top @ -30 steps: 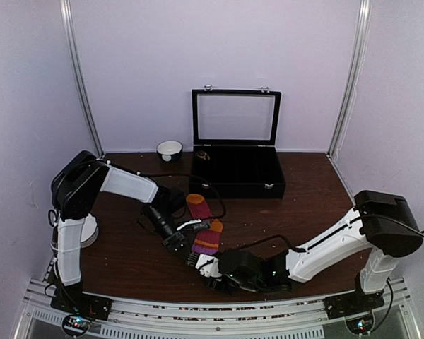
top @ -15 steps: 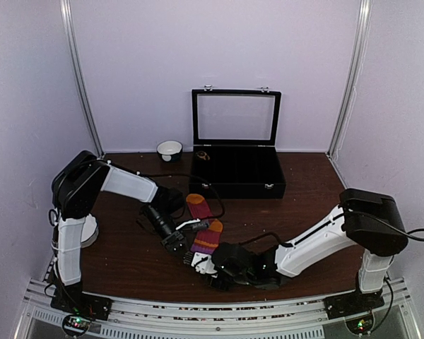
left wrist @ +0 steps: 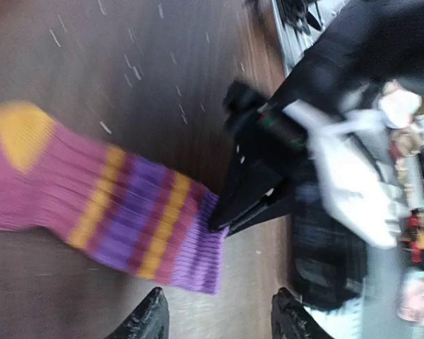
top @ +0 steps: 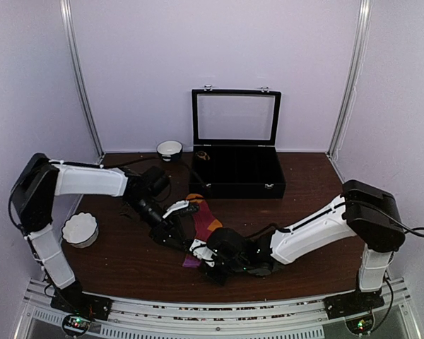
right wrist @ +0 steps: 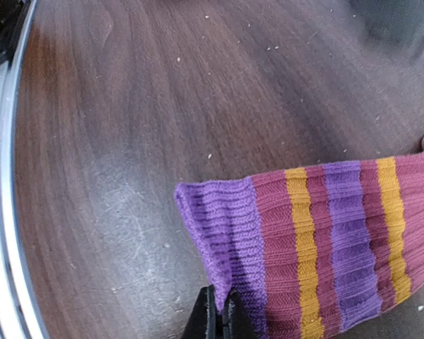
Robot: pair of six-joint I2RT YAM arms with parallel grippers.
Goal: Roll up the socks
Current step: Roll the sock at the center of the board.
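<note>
- Right gripper (right wrist: 218, 314): closed, pinching the edge of the purple cuff (right wrist: 219, 226) of the sock (right wrist: 325, 240); fingers pressed together with the fabric between them, low over the bench (top: 304, 176).
- Left gripper (left wrist: 222, 321): open, jaws apart with nothing between them; held just beside the cuff end of the sock, not touching it, and facing the right gripper across the cuff.
- Sock: magenta-red, ribbed, with orange and purple stripes near the cuff and an orange toe (left wrist: 21, 131); laid out flat and unrolled on the bench, near the front edge, left of centre. Cuff end toward the arm bases, toe end toward the back. Cuff corner lifted slightly where pinched.
- Bench: dark brown wood, speckled with pale lint around the sock.
- Case (top: 237, 185): black, compartmented, at the back centre of the bench, right by the toe end of the sock; glass lid (top: 234, 116) standing upright and open.
- Bowl (top: 169, 149): white, at the back, just left of the case.
- Second bowl (top: 80, 229): white, fluted, on the left side of the bench, beside the left arm.
</note>
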